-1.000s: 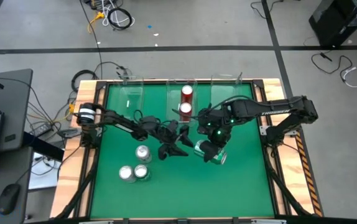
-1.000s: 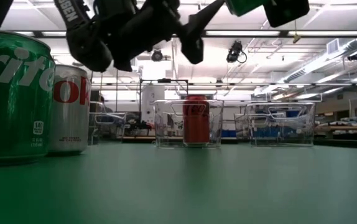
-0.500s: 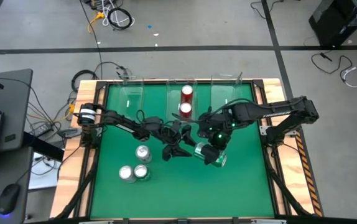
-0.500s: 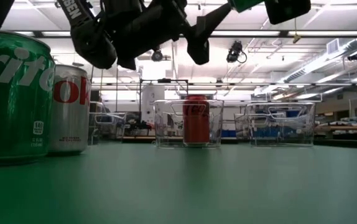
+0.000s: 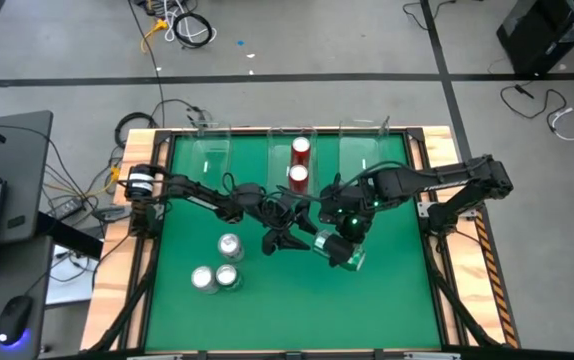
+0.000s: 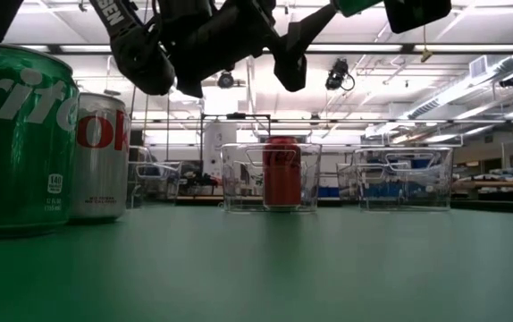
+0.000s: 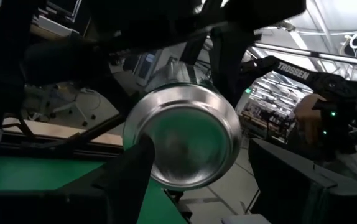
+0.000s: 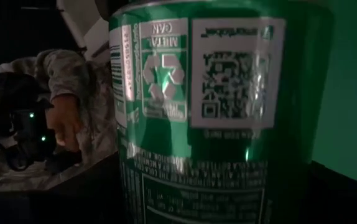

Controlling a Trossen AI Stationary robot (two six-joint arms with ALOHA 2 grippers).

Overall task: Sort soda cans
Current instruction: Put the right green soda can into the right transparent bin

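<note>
My right gripper (image 5: 343,236) is shut on a green soda can (image 5: 338,250) and holds it in the air over the table's middle; the can also shows in the low view (image 6: 355,6). My left gripper (image 5: 292,236) is open right beside it, one finger on either side of the can's shiny bottom end (image 7: 181,140). Whether they touch it I cannot tell. Two red cans (image 5: 299,161) stand in the middle bin. Two silver cans (image 5: 229,245) (image 5: 204,278) and a green can (image 5: 228,277) stand upright on the table's near left. My right gripper holds the green can by its side wall (image 8: 228,93), coming from above. The fingers themselves are hidden by the can and the gripper body. The can is lifted clear and lies roughly level, its bottom end (image 5: 320,243) pointing toward the left gripper.
Three clear plastic bins stand along the far edge: left (image 5: 210,150), middle (image 5: 279,140), right (image 5: 367,148). A raised wooden rim (image 5: 139,260) runs around the green table. Open green surface lies at the near right (image 5: 387,300). A person's hand (image 8: 63,124) shows beyond the table.
My left gripper has moved right toward the held can, staying open. My right gripper has carried the green can a little toward the table's near edge.
</note>
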